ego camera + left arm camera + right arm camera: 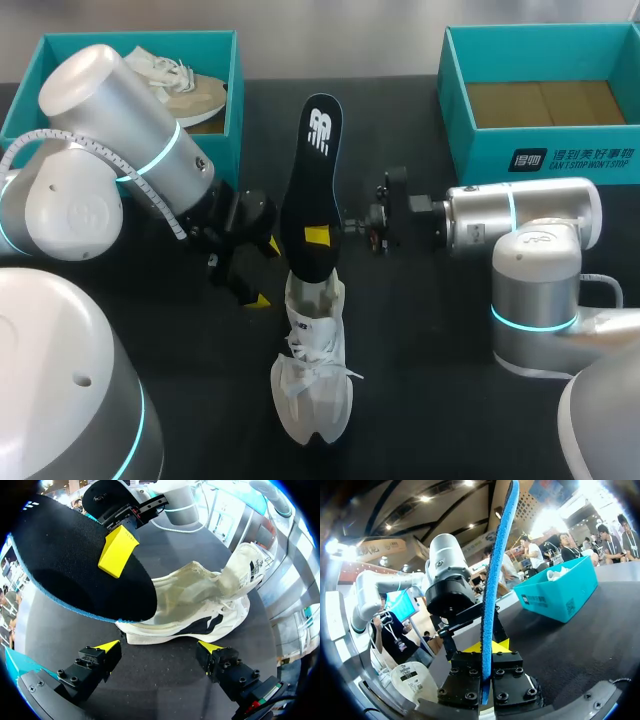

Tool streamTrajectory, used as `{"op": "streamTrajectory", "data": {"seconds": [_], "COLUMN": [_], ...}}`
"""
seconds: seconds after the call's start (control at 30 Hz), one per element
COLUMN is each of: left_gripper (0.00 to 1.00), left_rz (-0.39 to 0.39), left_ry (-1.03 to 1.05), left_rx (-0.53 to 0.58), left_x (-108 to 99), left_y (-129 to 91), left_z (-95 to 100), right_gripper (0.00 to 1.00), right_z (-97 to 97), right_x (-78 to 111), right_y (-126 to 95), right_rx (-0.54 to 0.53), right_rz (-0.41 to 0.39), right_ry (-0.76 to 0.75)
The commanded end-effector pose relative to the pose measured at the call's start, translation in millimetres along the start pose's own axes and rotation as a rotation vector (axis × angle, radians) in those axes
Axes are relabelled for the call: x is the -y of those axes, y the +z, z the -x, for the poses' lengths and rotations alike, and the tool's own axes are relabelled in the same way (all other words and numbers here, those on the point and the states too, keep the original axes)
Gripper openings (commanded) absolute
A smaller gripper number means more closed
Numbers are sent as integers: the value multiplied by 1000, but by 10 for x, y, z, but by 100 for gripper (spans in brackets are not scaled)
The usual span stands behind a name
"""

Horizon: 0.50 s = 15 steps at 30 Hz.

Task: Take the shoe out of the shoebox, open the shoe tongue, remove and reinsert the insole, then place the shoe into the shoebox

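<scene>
The left shoebox (100, 40), at the far left of the tabletop (430, 400), contains a second shoe (180, 85). The left pincer (258, 272) is held with its fingers spread, just beside the white shoe (315, 375), which lies on the tabletop between the two arms. The black insole (312, 170) is pinched from both sides by the right pincer (322, 236) and held above the shoe's opening, and the right shoebox (545, 155) is located at the far right.

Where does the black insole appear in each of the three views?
Head view: insole upright at centre, rising from the white shoe.
Left wrist view: insole ahead of the left end effector, over the shoe.
Right wrist view: insole edge-on, pinched in the right end effector.
Shared landmark: the white shoe.
</scene>
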<state>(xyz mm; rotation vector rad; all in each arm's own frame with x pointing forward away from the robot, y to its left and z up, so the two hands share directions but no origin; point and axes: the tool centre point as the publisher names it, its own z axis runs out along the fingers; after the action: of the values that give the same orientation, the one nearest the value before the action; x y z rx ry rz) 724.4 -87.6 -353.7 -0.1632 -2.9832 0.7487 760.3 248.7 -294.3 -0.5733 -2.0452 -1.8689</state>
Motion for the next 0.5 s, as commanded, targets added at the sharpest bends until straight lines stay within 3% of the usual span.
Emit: {"op": "streamTrajectory", "data": {"seconds": [0.03,0.5], "left_gripper": [100,100], "left_rz": [-1,-1], "left_ry": [1,1], "left_rx": [0,0], "left_x": [-6,-6], "left_y": [9,9], "left_z": [1,1], "right_gripper": [0,0], "right_z": [19,-11], "right_x": [36,127], "right_y": [36,9], "right_rx": [-7,-14], "right_rz": [8,5], "right_ry": [-1,-56]}}
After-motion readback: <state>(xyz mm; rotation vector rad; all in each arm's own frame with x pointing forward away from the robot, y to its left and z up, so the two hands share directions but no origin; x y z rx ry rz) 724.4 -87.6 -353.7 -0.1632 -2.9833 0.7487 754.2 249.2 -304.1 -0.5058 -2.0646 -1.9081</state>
